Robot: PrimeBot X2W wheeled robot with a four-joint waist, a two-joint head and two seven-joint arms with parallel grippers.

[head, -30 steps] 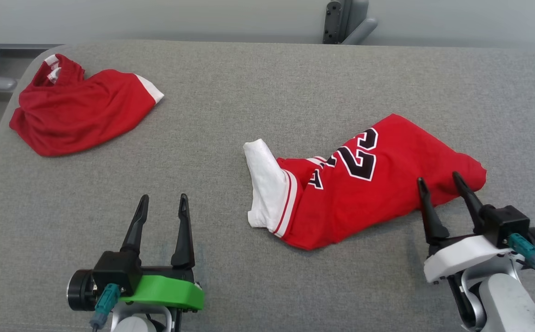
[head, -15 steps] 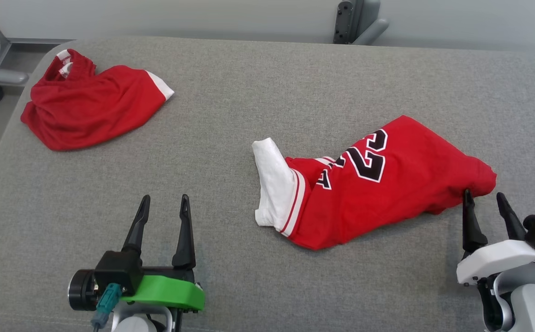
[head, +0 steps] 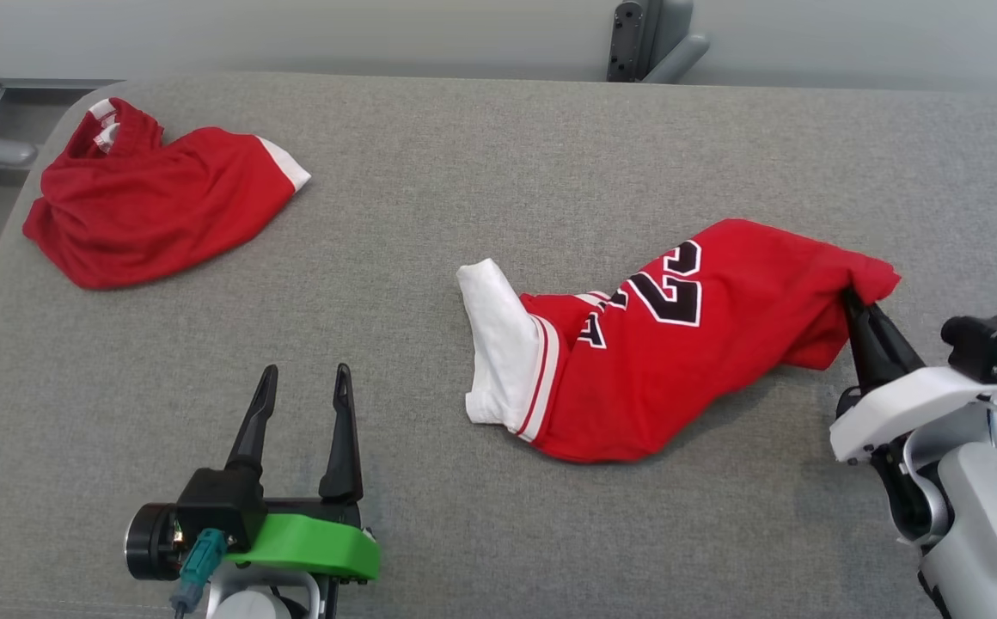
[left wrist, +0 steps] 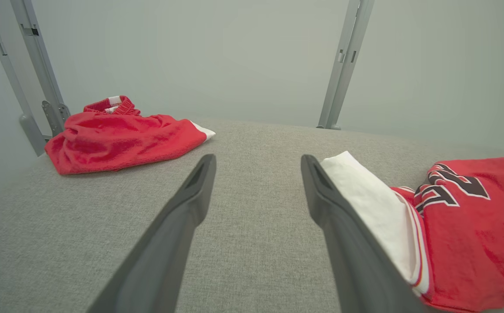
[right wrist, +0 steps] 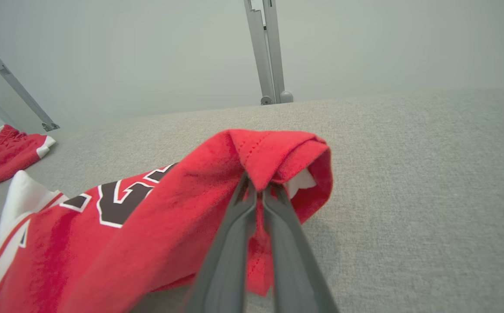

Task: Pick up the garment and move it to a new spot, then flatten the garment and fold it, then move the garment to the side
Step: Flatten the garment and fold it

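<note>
Over the last 1 s the right gripper [head: 853, 301] went from wide jaws to jaws pinched on the red jersey [head: 705, 361] corner at table [head: 464, 155] centre-right, so pick-up had begun; the left gripper [head: 306, 371] sat idle, jaws wide.

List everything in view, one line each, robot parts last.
red jersey with black numerals and a white end: one, red, crumpled right of centre.
red shorts with white trim: one, red, far left corner.
grey fabric-covered table: one, grey, under everything.
grey metal post: one, grey, behind the far edge.
left gripper: one, green mount, lower left, fingers apart, empty.
right gripper: one, white mount, lower right, fingers shut on the jersey's right end.
</note>
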